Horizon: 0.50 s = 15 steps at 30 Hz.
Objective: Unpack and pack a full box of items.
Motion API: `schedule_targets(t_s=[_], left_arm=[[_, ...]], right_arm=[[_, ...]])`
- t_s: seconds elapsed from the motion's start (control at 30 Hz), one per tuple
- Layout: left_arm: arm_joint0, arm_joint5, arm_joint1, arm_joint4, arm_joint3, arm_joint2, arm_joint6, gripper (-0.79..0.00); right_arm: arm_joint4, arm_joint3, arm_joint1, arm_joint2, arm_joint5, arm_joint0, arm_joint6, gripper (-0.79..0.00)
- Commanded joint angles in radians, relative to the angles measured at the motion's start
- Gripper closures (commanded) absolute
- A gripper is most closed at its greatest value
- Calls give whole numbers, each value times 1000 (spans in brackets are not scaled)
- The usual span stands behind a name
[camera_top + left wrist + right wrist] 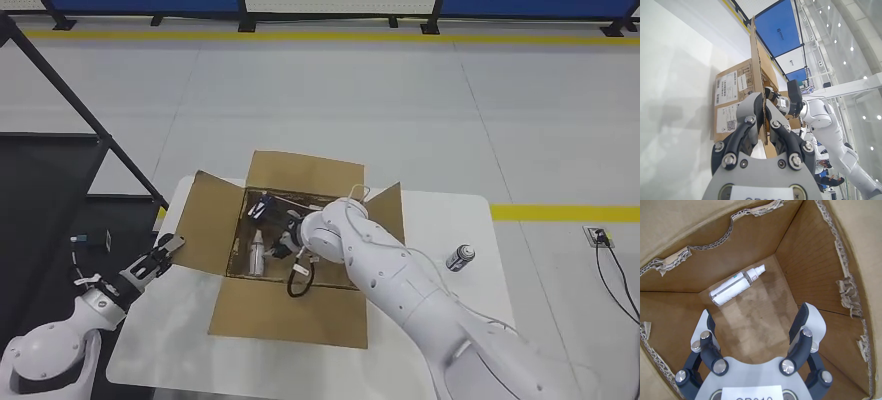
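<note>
Left pincer (763,103) — clamped on the edge of the box's side flap (757,62), with the cardboard pinched between both pads.

Right pincer (756,315) — jaws apart and holding nothing, within the open top of the cardboard box (810,256). The spray bottle (734,285) lies on its side on the box floor. It is ahead of the right pincer's fingertips, apart from them and near the far wall.

A small can (459,258) sits on the surface (170,340) outside the box, well apart from both pincers.
</note>
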Motion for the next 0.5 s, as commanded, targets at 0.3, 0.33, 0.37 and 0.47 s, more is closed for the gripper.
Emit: schedule_targets(t_s=[0.3, 0.33, 0.37, 0.47], left_arm=[[15, -2, 7, 37, -25, 5, 38, 0], [13, 0, 7, 45, -13, 12, 44, 0], [8, 5, 7, 50, 2, 17, 52, 0], [-6, 5, 7, 66, 43, 36, 68, 0]], right_arm=[[20, 91, -30, 9, -24, 12, 17, -785], [24, 98, -34, 11, -14, 15, 28, -785], [27, 105, -37, 12, -4, 17, 37, -785], [29, 119, -43, 17, 9, 26, 46, -785]])
